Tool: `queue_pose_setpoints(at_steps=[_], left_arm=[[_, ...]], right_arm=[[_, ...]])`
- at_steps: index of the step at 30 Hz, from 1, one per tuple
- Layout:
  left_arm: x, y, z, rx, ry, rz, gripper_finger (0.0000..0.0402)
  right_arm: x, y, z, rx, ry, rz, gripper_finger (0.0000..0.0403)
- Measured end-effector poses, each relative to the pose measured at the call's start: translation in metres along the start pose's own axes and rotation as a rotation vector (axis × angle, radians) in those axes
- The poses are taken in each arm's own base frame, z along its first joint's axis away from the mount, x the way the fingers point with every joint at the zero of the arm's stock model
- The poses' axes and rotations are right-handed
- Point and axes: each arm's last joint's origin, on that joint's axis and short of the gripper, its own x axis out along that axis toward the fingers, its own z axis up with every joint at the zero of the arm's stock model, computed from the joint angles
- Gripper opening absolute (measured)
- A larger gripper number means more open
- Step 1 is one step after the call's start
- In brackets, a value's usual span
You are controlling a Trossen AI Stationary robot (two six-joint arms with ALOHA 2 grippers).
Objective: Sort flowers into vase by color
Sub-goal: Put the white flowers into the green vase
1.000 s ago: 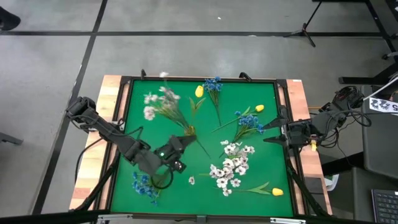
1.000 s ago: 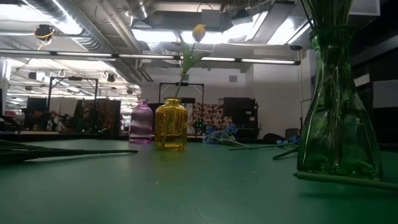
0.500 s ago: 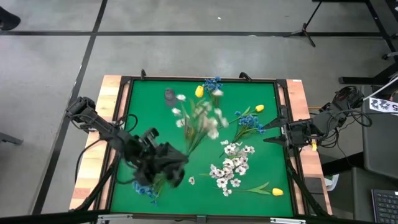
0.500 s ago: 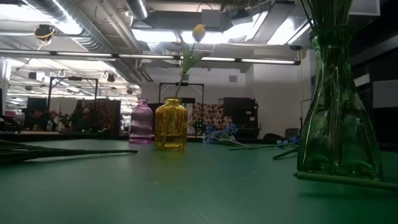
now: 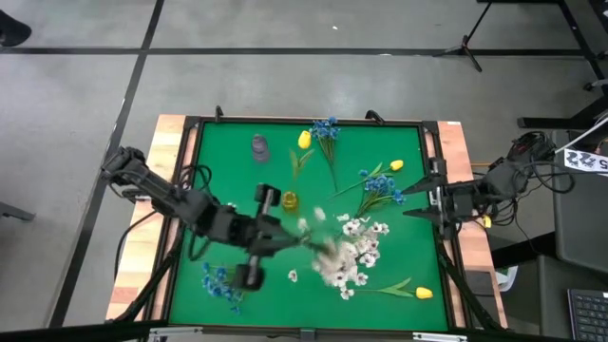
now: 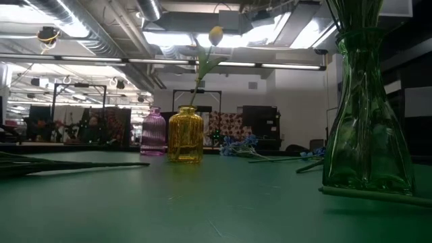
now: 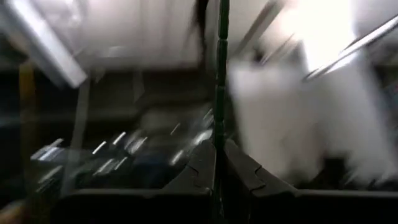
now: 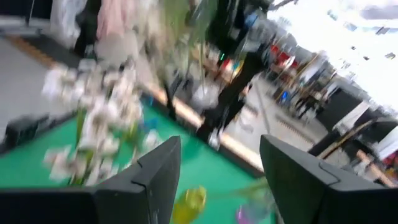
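While the left pincer (image 5: 274, 239) hovered over the middle of the green surface (image 5: 399, 142), its fingers were pressed together on the thin green stem (image 7: 220, 93) of a white-blossom sprig (image 5: 323, 249), as the left wrist view showed. In the high view the sprig appeared blurred, its blossoms overlapping the white blossoms (image 5: 359, 249) standing in the green vase right of centre.

The right pincer (image 5: 418, 201) waited at the right edge of the surface, fingers part open and holding nothing.

A yellow vase (image 5: 289, 200) stood near the centre, a purple vase (image 5: 259, 145) towards the far side, and a clear green vase (image 6: 364, 101) close to the low camera. A yellow tulip (image 5: 304, 140) stood above the yellow vase in the low view. Blue sprigs lay at the far edge (image 5: 327, 128), right of centre (image 5: 380, 185) and in the near-left corner (image 5: 218, 280); two further tulips lay at right (image 5: 396, 164) and near-right (image 5: 424, 293).

Judgement: the step in hand was carrying a white sprig to its vase. The vase intended for white was probably the green one. The next move would call for tipping the stem upright and lowering its end into a narrow mouth without snagging the white blossoms below.
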Motion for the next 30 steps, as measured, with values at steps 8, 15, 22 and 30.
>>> queue_pose_setpoints(at_steps=[8, 15, 22, 30], left_arm=[[-0.006, 0.022, -0.005, 0.552, 0.355, 0.306, 0.0005], [0.004, 0.043, 0.000, 0.656, 0.426, 0.296, 0.0005], [0.003, 0.059, -0.017, 0.583, 0.508, 0.231, 0.0005], [0.001, 0.058, -0.022, 0.600, 0.558, 0.201, 0.0005]], right_arm=[[0.001, -0.008, 0.014, 0.008, -0.074, -0.057, 0.0218], [0.037, -0.007, 0.037, -0.295, 0.055, -0.204, 0.0218], [0.106, 0.017, 0.064, -0.700, 0.109, -0.168, 0.0218], [0.151, 0.011, 0.080, -0.732, -0.006, -0.151, 0.0218]])
